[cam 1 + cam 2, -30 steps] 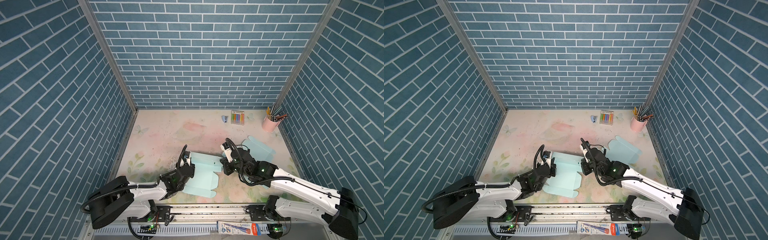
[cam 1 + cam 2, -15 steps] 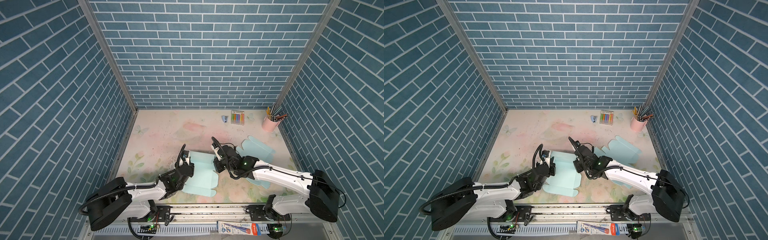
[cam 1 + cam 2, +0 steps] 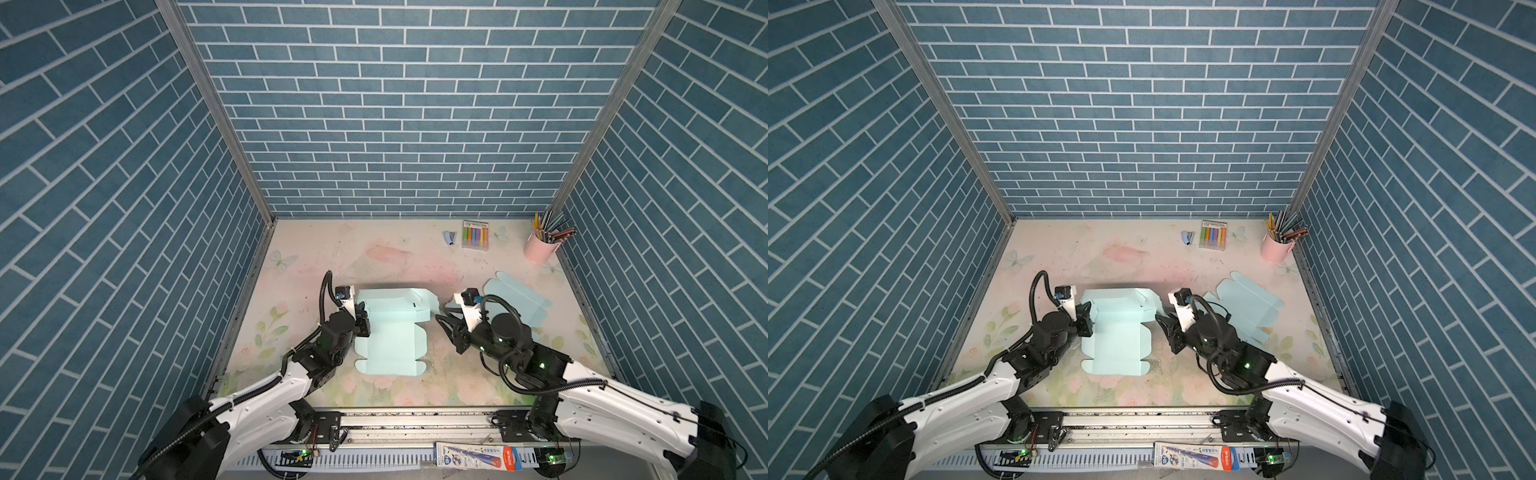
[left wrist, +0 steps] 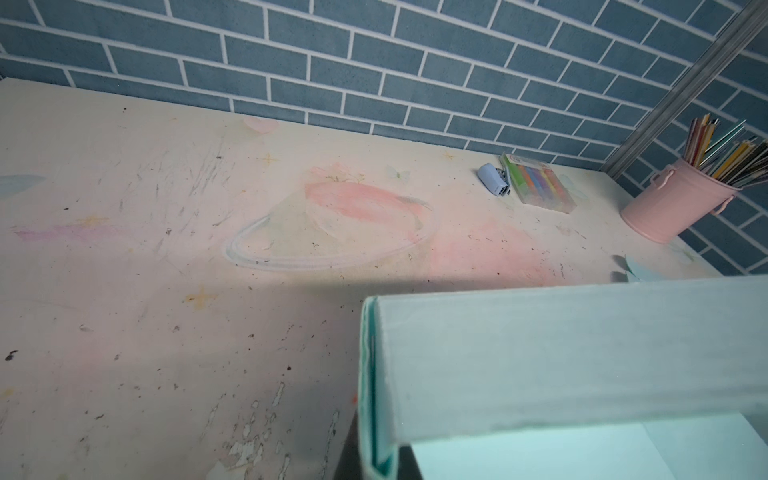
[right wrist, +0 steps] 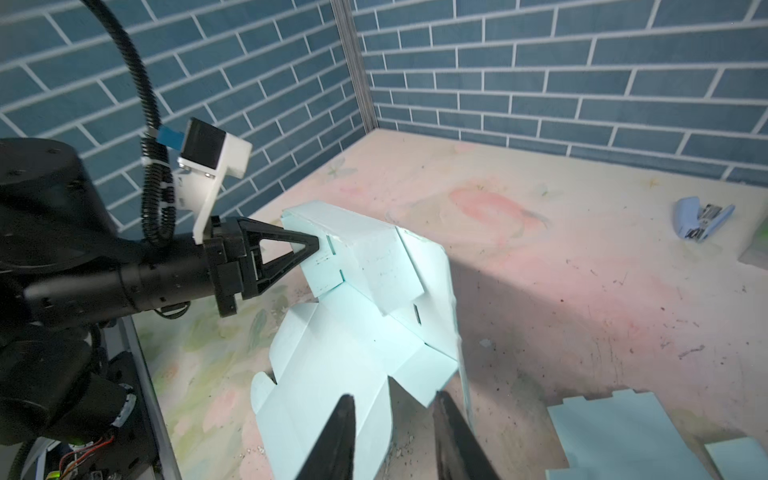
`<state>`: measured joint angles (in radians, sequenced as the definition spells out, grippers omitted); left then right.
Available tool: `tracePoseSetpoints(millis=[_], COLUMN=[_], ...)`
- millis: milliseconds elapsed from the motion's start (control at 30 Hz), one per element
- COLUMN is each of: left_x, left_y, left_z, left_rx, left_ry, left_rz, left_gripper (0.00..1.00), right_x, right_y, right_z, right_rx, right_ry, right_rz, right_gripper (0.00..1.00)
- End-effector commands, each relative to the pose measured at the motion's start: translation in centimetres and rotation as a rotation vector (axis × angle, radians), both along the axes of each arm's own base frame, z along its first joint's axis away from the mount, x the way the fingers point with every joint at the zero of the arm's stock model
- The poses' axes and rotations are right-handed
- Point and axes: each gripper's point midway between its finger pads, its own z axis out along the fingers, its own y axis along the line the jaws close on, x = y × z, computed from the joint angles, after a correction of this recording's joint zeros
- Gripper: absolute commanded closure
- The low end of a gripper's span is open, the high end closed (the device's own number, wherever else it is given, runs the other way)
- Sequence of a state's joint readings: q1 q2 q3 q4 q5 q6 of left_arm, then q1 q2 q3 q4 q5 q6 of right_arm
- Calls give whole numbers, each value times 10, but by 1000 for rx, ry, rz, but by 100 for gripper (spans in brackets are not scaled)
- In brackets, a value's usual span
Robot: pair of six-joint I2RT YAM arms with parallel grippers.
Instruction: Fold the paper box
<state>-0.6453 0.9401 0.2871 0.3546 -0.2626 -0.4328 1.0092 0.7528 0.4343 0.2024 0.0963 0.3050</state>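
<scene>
Paper box point(image 3: 390, 332) is lying half-folded near the desk's point(image 3: 316, 253) front middle. Left claw point(image 5: 316, 246) is pinching its raised left corner. Right claw point(image 3: 444, 328) is hanging spread beside the right flap, gripping nothing. Probably best: raising that flap along its crease while the left is anchoring.

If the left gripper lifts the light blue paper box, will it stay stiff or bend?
Probably floppy: the light blue paper box is thin creased card. Likely light, so a push may slide it. The left gripper pinches only one folded wall, so the rest may sag.
</scene>
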Motion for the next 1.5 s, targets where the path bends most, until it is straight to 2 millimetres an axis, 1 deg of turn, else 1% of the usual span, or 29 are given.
tracePoseSetpoints(millis=[0, 67, 133, 200, 267, 400, 500, 633, 800, 933, 1000, 1067, 1133, 1200, 1267, 1333, 1400, 1433, 1467], left_x=[1, 0, -2, -3, -4, -6, -8, -10, -12, -13, -13, -12, -9, -5, -2, -1, 0, 0, -1], left_y=[-2, 0, -1, -4, -9, -20, -24, -28, -35, -37, -36, -35, -31, -22, -16, -13, -12, -11, -12], left_z=[28, 42, 54, 62, 66, 71, 74, 71, 60, 54, 55, 57, 57, 53, 51, 50, 50, 51, 51], left_rx=[-97, -130, -169, -201, -230, -281, -299, -294, -289, -291, -293, -290, -274, -255, -263, -275, -276, -271, -263], left_ry=[-1, -23, -41, -44, -40, -40, -50, -49, -20, -10, -16, -20, -16, 2, 12, 19, 23, 22, 23], left_rz=[-42, -46, -60, -78, -102, -153, -177, -205, -242, -250, -247, -244, -223, -197, -197, -212, -228, -233, -242], left_gripper=[100, 100, 100, 100, 100, 100, 100, 100, 100, 100, 100, 100, 100, 100, 100, 100, 100, 100, 100], right_x=[-5, -5, -2, -2, -3, -4, -2, 3, 12, 22, 24, 23, 15, 0, -10, -15, -15, -13, -6], right_y=[-10, -12, -10, -6, 0, 11, 19, 32, 45, 57, 59, 57, 56, 56, 50, 38, 20, 10, -3], right_z=[21, 18, 10, 5, 8, 25, 38, 51, 49, 36, 27, 23, 24, 29, 34, 37, 45, 50, 52], right_rx=[151, 181, 186, 189, 211, 264, 292, 291, 290, 251, 226, 206, 176, 132, 81, 35, 31, 38, 41], right_ry=[-103, -100, -91, -91, -105, -143, -160, -175, -152, -107, -86, -83, -96, -125, -140, -150, -162, -172, -166], right_rz=[-1, -2, 0, 14, 41, 81, 98, 118, 113, 106, 101, 99, 135, 215, 253, 240, 184, 149, 83], right_gripper=[65, 68, 78, 87, 91, 92, 92, 93, 93, 95, 96, 95, 91, 83, 75, 68, 62, 60, 58])
